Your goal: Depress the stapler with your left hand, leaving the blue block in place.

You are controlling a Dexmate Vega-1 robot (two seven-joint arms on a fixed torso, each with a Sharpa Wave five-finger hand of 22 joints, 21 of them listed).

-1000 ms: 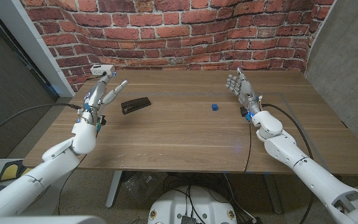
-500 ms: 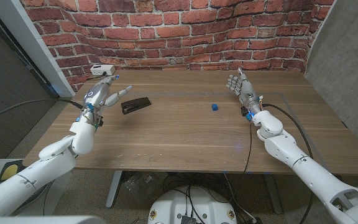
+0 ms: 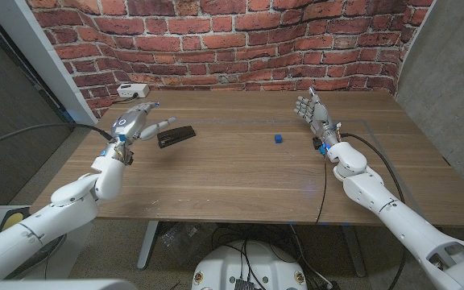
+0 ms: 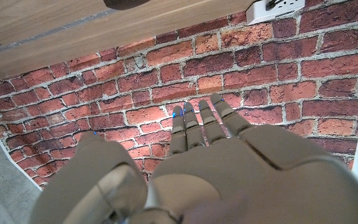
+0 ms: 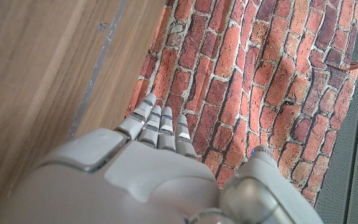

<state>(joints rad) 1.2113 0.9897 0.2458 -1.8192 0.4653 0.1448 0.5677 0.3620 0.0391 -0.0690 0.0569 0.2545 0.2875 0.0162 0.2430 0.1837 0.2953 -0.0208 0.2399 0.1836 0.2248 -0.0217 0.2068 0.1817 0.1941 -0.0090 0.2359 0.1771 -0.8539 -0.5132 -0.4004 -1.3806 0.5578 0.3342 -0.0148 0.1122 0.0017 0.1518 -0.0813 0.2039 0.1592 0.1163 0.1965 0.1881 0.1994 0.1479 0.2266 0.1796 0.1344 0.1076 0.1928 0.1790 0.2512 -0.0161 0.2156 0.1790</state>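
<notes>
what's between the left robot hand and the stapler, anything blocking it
Nothing visible. In the head view the left robot hand hangs open just left of the black stapler, with only bare table between them. The blue block sits well off to the stapler's right, out of the path.

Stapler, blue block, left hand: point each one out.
stapler (image 3: 176,136), head view, middle of its black top.
blue block (image 3: 278,138), head view, its top face.
left hand (image 3: 134,123), head view, back of the hand.
</notes>
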